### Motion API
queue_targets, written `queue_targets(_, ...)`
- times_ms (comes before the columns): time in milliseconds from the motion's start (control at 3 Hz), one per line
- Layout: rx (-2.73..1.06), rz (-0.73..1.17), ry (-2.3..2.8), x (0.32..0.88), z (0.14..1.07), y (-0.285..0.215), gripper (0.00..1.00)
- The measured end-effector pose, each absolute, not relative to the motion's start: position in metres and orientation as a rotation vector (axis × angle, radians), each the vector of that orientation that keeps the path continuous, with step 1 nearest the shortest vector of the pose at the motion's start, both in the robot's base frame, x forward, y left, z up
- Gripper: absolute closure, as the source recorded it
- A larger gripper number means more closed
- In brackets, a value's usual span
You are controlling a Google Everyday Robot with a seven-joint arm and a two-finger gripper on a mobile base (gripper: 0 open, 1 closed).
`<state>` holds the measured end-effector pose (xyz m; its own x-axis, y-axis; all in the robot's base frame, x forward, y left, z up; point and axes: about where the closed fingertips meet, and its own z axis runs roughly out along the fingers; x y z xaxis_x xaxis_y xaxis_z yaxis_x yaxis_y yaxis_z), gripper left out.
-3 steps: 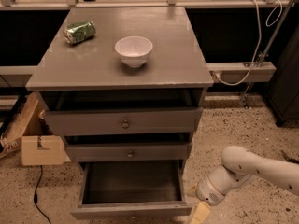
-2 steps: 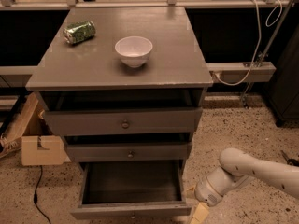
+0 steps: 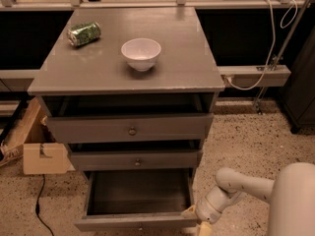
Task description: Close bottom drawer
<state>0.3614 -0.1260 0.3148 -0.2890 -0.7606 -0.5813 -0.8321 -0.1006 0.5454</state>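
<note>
The grey wooden cabinet [image 3: 128, 77] has three drawers. The bottom drawer [image 3: 138, 221] is pulled far out, its dark inside empty, its front panel along the bottom edge of the view. The middle drawer [image 3: 137, 160] and top drawer [image 3: 132, 128] stand slightly out. My gripper [image 3: 199, 221] sits at the bottom drawer's front right corner, low in the view, on a white arm [image 3: 246, 186] reaching in from the right. Its yellowish fingertips touch or nearly touch the drawer front's right end.
A white bowl [image 3: 141, 53] and a crushed green can [image 3: 84, 34] lie on the cabinet top. A cardboard box [image 3: 42, 157] and a black cable [image 3: 40, 210] are on the speckled floor at left. A rail with white cables [image 3: 256, 75] runs behind at right.
The arm and gripper have shifted slightly left, closer to the bottom drawer's front right corner. The drawer has not visibly moved.
</note>
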Motion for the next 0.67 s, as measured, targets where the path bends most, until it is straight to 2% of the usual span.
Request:
queue_targets(333,-1.91,1.398,1.988,0.354,0.271,-0.12,0.0)
queue_targets(667,-1.953,1.416,1.992,0.347,0.223,-0.115,0.27)
